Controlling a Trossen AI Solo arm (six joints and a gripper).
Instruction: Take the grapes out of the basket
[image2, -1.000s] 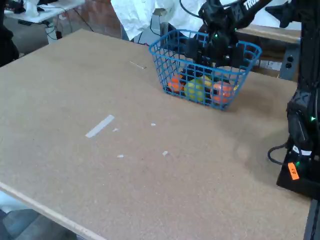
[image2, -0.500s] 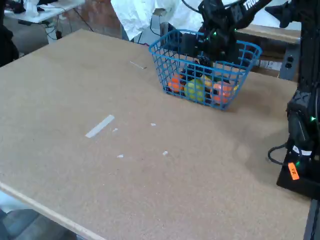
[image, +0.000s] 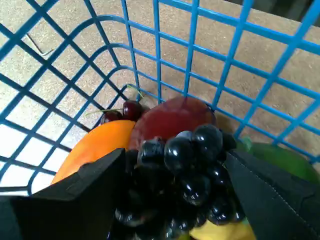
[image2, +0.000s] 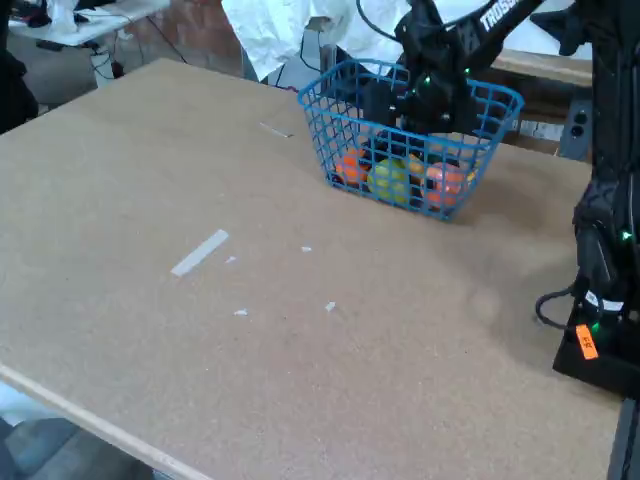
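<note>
We see the grapes (image: 187, 175), a glossy black cluster, sitting inside the basket (image: 235, 65) between the two black fingers (image: 85, 195) of the gripper (image: 175, 185), which stand open on either side of the bunch in the wrist view. Beneath and around the grapes lie an orange fruit (image: 92, 147), a dark red round fruit (image: 172, 117), two small cherries (image: 122, 112), a green fruit (image: 285, 160) and something yellow (image: 220, 232). In the fixed view we find the basket (image2: 340, 125) standing on the brown desk (image2: 200, 330) at its far side, with the arm (image2: 440, 50) reaching down into it and strips of pale tape (image2: 200, 252) lying well apart.
</note>
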